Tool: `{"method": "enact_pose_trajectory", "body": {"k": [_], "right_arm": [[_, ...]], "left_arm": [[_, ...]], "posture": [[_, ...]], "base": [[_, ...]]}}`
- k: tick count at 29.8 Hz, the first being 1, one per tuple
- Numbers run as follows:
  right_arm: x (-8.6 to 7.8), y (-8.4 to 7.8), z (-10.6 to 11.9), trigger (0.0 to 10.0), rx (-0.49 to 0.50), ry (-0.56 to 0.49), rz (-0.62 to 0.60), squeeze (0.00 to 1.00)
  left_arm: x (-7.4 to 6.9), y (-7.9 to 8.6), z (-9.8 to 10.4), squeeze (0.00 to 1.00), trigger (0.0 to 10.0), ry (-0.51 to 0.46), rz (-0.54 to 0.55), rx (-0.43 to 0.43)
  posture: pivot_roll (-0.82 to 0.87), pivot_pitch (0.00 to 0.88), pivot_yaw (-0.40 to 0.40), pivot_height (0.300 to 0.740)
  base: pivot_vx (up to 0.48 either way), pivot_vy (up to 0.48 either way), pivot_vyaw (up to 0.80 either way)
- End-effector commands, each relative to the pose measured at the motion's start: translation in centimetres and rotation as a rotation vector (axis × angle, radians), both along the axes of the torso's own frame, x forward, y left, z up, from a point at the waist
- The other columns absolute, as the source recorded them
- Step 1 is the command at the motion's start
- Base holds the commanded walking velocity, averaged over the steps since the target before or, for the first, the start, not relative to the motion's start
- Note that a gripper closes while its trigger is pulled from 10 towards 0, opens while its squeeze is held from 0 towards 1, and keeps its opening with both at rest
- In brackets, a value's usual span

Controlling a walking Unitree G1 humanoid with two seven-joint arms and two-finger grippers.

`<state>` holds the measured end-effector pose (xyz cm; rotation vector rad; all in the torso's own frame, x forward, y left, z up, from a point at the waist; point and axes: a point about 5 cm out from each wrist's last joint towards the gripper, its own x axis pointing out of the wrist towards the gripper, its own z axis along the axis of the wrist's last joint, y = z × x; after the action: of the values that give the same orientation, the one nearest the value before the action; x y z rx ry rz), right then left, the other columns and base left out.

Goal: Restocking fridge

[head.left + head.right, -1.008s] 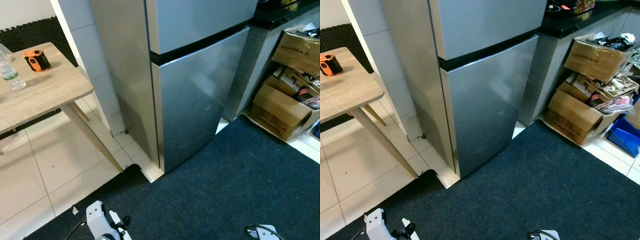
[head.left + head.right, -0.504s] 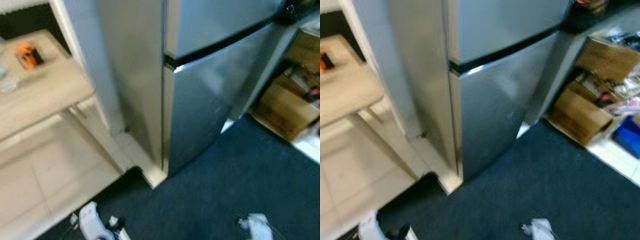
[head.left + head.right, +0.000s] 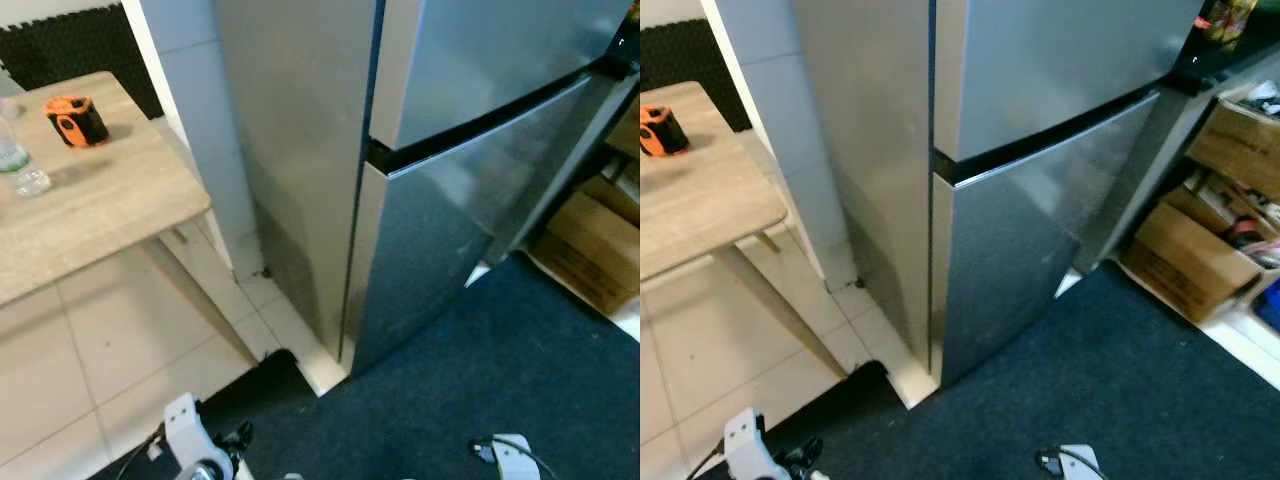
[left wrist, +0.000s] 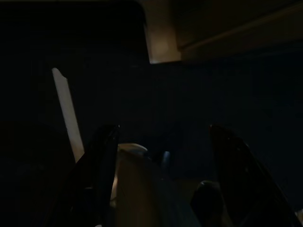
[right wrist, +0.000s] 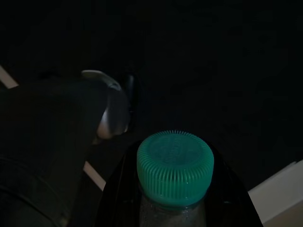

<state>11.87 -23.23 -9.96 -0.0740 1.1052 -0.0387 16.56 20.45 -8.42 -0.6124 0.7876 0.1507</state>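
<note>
The silver two-door fridge [image 3: 450, 150] stands straight ahead with both doors closed. My right gripper [image 5: 175, 153] hangs low in the dark, shut on a clear bottle with a green ribbed cap [image 5: 175, 165]. In the dim left wrist view my left gripper [image 4: 164, 127] is open with nothing between its black fingers [image 4: 102, 179]. In the eye views my left arm [image 3: 190, 450] and my right arm [image 3: 512, 455] hang at the lower edge of the picture, above the carpet.
A wooden table [image 3: 90, 210] at the left carries an orange tape measure [image 3: 76, 120] and a clear bottle [image 3: 15, 165]. Cardboard boxes [image 3: 1200, 260] are piled right of the fridge under a black counter [image 3: 1230, 50]. Dark carpet [image 3: 450, 400] fronts the fridge, beside pale tiles [image 3: 90, 370].
The camera has swung and steadied after a blur, so the fridge now sits further right and larger in the picture. Both arms still hang low as before.
</note>
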Motion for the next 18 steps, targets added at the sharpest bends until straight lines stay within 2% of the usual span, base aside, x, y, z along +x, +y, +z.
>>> {"method": "enact_pose_trajectory", "body": {"k": [1, 7, 11, 13, 14, 15, 18], "right_arm": [[-0.7, -0.4, -0.1, 10.0, -0.007, 0.022, -0.018, 0.0], [-0.8, -0.3, -0.2, 10.0, -0.006, 0.026, -0.016, 0.0], [-0.9, -0.2, -0.2, 10.0, -0.005, 0.028, -0.014, 0.0], [-0.9, -0.2, -0.2, 10.0, -0.005, 0.029, -0.009, 0.0], [-0.9, -0.2, -0.2, 10.0, -0.005, 0.029, -0.009, 0.0], [-0.9, -0.2, -0.2, 10.0, -0.005, 0.029, -0.006, 0.0], [-0.9, -0.2, -0.2, 10.0, -0.005, 0.028, -0.006, 0.0]], "left_arm": [[-0.6, 0.0, -0.3, 0.0, 10.0, 0.02, -0.004, -0.009], [-0.5, 0.2, -0.2, 0.0, 10.0, 0.026, 0.007, 0.023], [0.3, 0.3, 0.1, 0.0, 10.0, -0.003, 0.025, 0.022], [1.7, 0.3, 0.8, 0.0, 10.0, -0.06, 0.033, 0.014], [1.7, 0.3, 0.8, 0.0, 10.0, -0.06, 0.033, 0.014], [2.9, 0.2, 1.5, 0.0, 10.0, -0.109, 0.041, 0.002], [4.7, 0.3, 2.6, 0.0, 10.0, -0.179, 0.049, -0.009]], "posture": [[-0.03, 0.043, 0.015, 0.74], [-0.03, 0.044, 0.015, 0.74], [-0.03, 0.044, 0.015, 0.74], [-0.03, 0.044, 0.015, 0.74], [-0.03, 0.044, 0.015, 0.74], [-0.03, 0.045, 0.013, 0.74], [-0.03, 0.046, 0.014, 0.74]], "base": [[0.24, -0.412, 0.0], [0.04, -0.374, 0.0], [0.0, 0.0, 0.0], [0.0, 0.0, 0.0], [0.0, 0.0, 0.0], [0.0, 0.0, 0.0], [0.0, 0.0, 0.0]]}}
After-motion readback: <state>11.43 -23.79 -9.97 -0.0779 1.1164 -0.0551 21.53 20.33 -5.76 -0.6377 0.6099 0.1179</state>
